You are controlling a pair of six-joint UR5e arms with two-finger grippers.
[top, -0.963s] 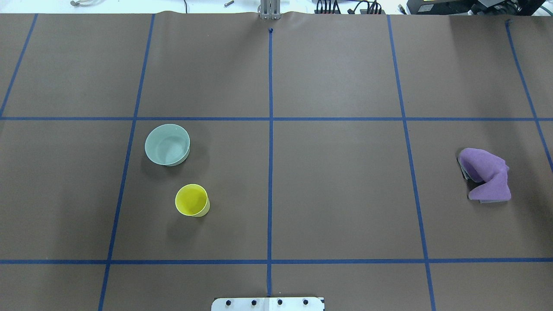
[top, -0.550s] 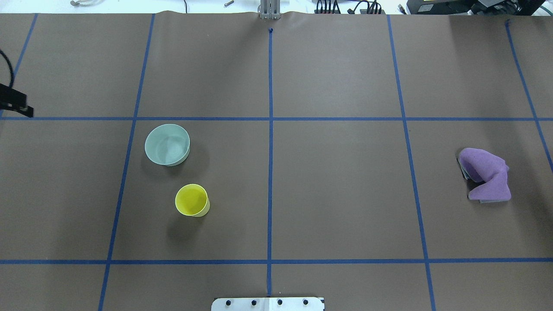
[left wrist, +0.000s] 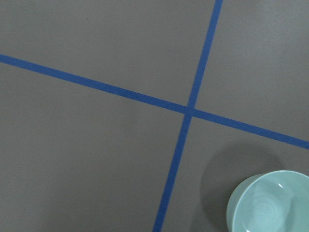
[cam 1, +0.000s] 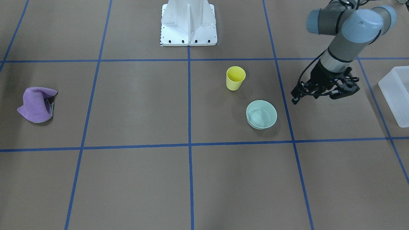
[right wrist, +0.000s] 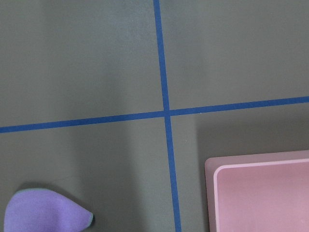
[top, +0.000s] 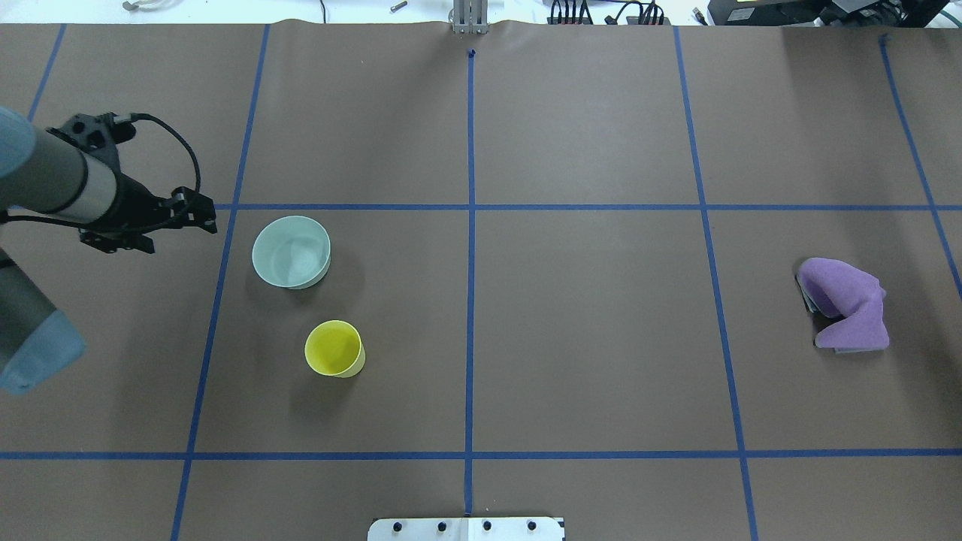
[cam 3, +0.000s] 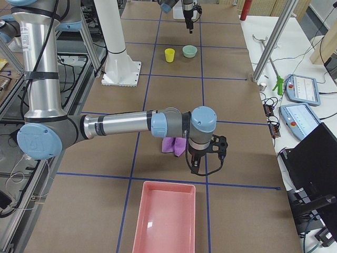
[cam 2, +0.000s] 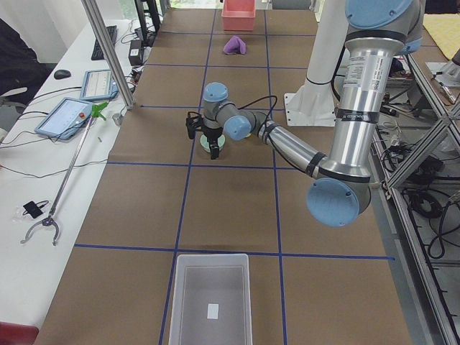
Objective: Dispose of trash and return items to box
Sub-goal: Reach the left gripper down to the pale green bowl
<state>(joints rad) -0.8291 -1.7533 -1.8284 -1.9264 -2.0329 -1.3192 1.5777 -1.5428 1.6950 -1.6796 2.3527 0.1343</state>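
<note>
**Left hand** (cam 1: 322,91): poised above the brown table (top: 586,338), just beside the pale mint-green round plastic bowl (top: 291,251), on the side toward the translucent frosted-white rectangular plastic bin (cam 1: 394,95). Its fingers stand wide apart.

**Items:** the bowl sits upright and empty. The small yellow plastic tumbler cup (top: 334,358) stands upright near it, not touching. Neither of the 2 items is in the bin.

**Right hand** (cam 3: 202,158): held over the table near the crumpled purple cloth (top: 842,304) and the pink rectangular tray (cam 3: 138,221). Its fingers are open.

**Likely hazard:** the light bowl may slide or tip if 1 finger meets its thin rim off-centre. A skidding bowl could knock the tumbler over.
</note>
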